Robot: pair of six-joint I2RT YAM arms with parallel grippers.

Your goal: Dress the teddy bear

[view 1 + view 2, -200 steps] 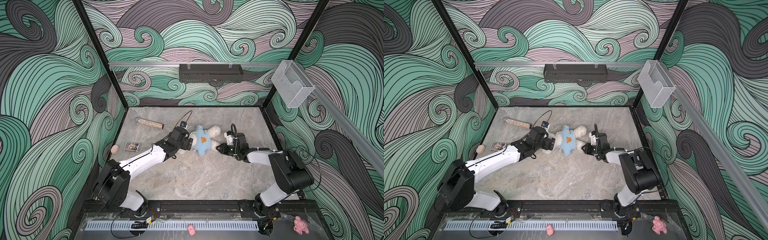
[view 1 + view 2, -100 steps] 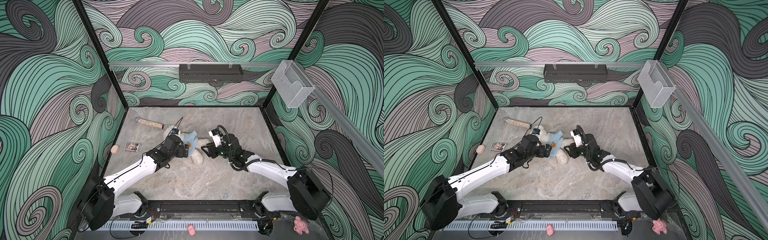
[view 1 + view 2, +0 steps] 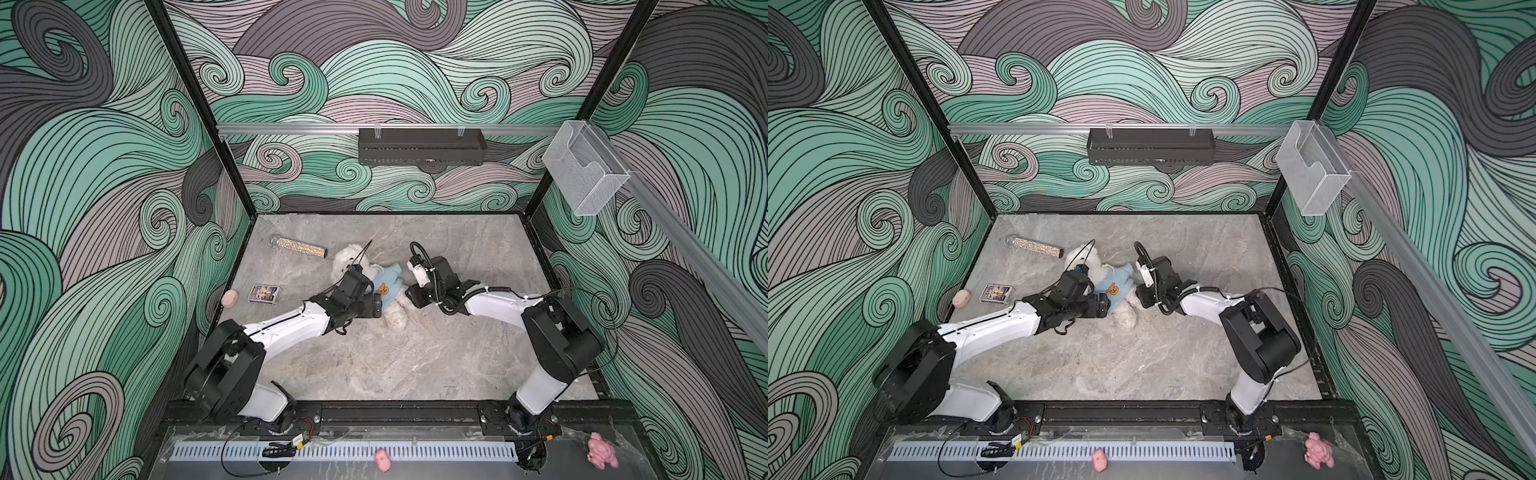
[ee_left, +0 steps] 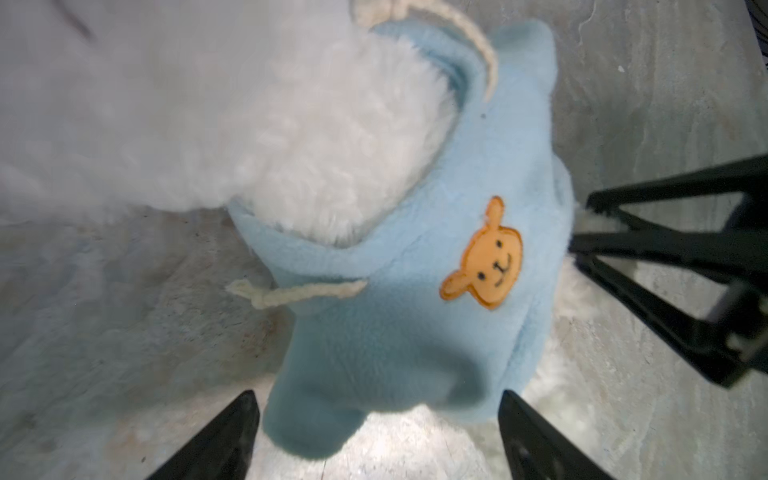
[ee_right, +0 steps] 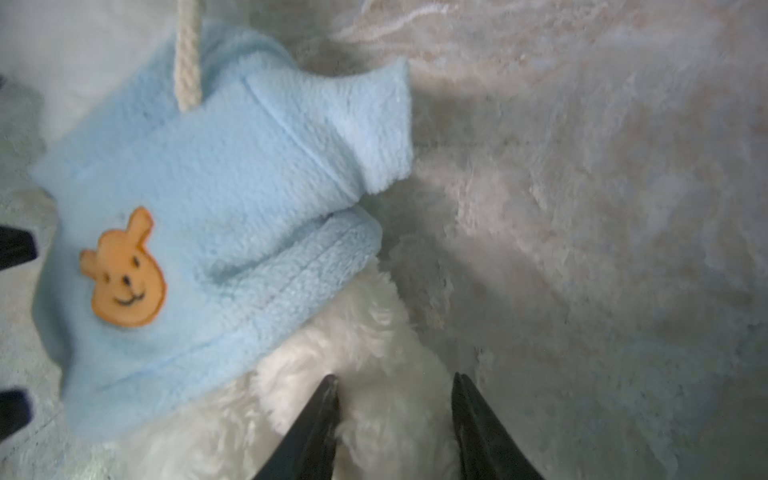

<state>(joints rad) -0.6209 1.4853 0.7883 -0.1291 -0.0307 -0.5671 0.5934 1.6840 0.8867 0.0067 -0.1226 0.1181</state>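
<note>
The teddy bear lies on the table with its fluffy white head toward the back left. It wears a light blue sweater with an orange bear patch. My left gripper is at the sweater's near side. In the left wrist view it stands open, with a blue sleeve hanging between the fingers. My right gripper comes in from the right. In the right wrist view it is closing on a white furry leg below the sweater's hem.
A glitter tube lies at the back left, close to the bear's head. A small card box and a pink round thing sit by the left wall. Two small pink plush toys lie in front of the rail.
The bear has turned a little, so its head now points back left instead of straight left. Both arms have moved with it. The right gripper opened, then began closing on the leg.
</note>
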